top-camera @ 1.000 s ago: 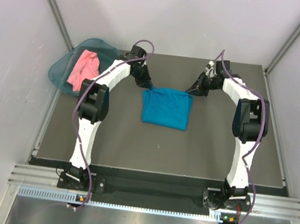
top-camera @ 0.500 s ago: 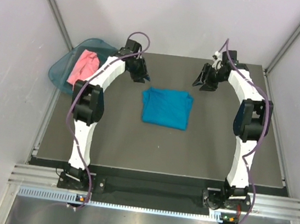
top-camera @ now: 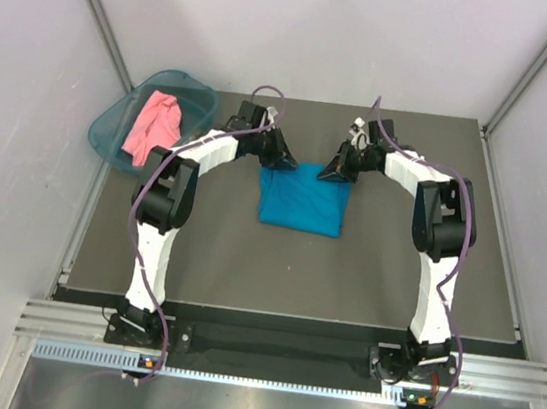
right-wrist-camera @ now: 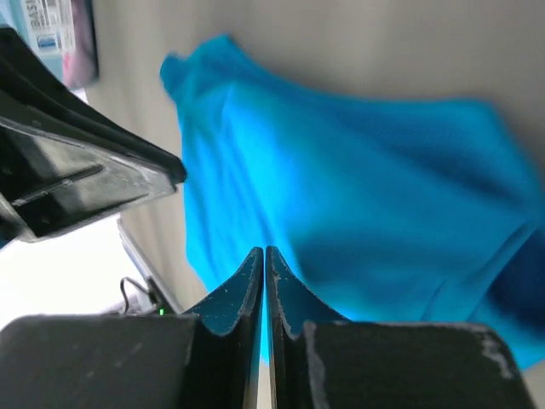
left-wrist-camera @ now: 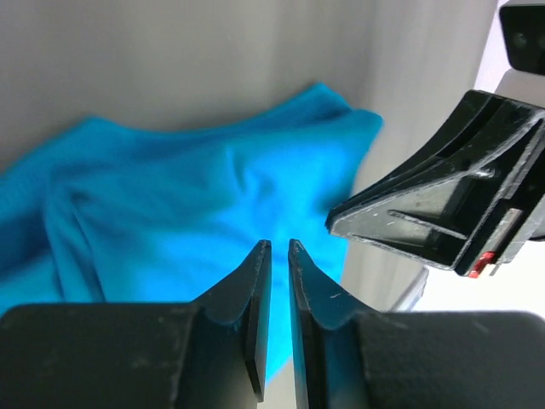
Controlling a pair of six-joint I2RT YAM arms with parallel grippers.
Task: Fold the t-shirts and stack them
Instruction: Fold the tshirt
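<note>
Our left gripper's (left-wrist-camera: 277, 245) fingers stand a thin slit apart and our right gripper's (right-wrist-camera: 265, 250) are pressed together. Both sets of tips are over the teal-blue shirt (top-camera: 302, 200), and we cannot tell whether either nips cloth. That shirt lies as a soft, rumpled rectangle on the dark matte table (top-camera: 246, 261), a gripper at each far corner, while well to its far left a crumpled salmon-pink shirt (top-camera: 153, 123) sits in a rigid teal plastic basket (top-camera: 103, 128).
</note>
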